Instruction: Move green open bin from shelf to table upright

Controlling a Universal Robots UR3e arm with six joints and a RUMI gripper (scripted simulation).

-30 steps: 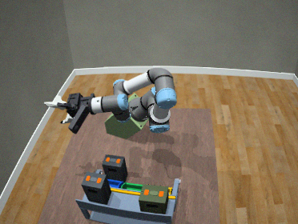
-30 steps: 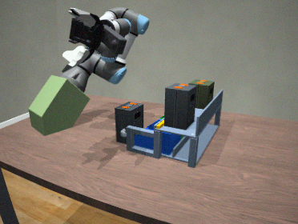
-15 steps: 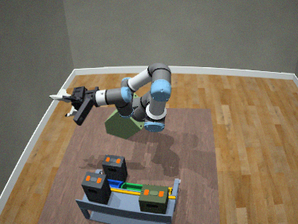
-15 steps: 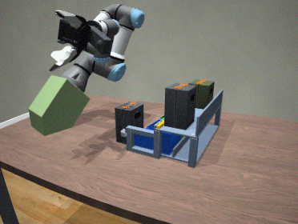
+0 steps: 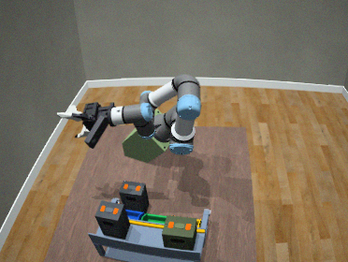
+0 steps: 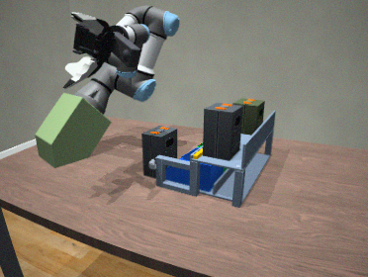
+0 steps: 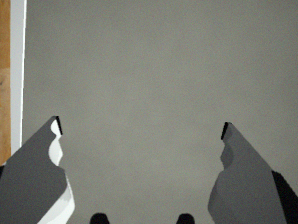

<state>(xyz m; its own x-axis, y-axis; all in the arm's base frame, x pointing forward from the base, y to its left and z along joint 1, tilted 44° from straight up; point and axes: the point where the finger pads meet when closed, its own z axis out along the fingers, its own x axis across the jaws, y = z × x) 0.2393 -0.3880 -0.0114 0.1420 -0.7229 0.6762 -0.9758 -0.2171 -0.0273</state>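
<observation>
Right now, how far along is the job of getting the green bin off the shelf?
Nothing looks done yet. The green bin sits in the shelf beside a blue bin, under the dark boxes. The gripper is open and empty, raised far from the shelf and facing the wall. Left: reach the bin, grip it, pull it out and set it upright on the table.

Your arm [image 5: 164,95] is folded back on itself, elbow high, with the forearm reaching out level. The gripper [image 5: 77,123] sits at the far end of that reach, jaws spread fully wide and holding nothing. Both fingertips frame only bare space ahead.
</observation>
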